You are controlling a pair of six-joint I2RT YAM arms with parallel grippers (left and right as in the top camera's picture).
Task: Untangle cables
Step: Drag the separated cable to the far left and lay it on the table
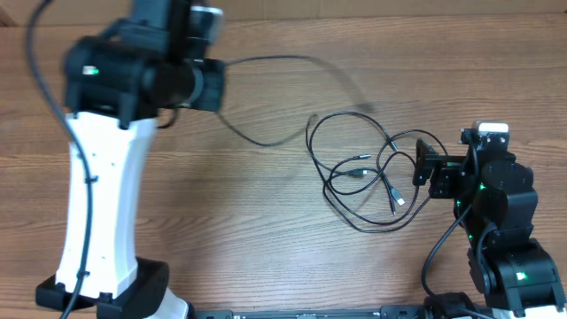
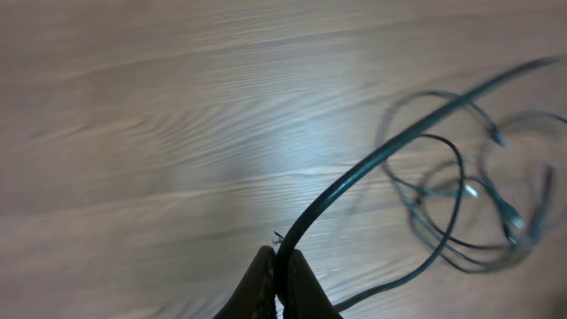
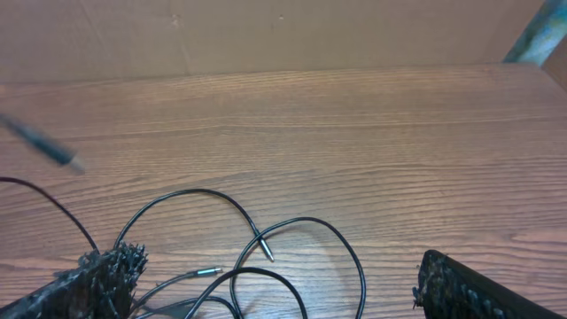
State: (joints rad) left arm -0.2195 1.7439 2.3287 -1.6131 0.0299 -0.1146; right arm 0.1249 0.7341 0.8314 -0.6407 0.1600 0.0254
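Note:
A tangle of thin black cables [image 1: 363,177] with small metal plugs lies on the wooden table right of centre. My left gripper [image 1: 213,81] is at the far left, and in its wrist view its fingertips [image 2: 279,270] are shut on one black cable [image 2: 381,151]. This held cable [image 1: 292,62] arcs, blurred, above the table toward the tangle [image 2: 465,199]. My right gripper [image 1: 423,165] sits at the tangle's right edge and is open. Its fingers [image 3: 97,283] stand wide apart, with cable loops and a plug [image 3: 265,252] lying between them. A blurred cable end [image 3: 44,146] hangs at far left.
The wooden table [image 1: 266,230] fills the view. The left arm's white column [image 1: 97,195] stands at the front left, the right arm's base [image 1: 514,266] at the front right. A brown board [image 3: 266,35] backs the table's far edge.

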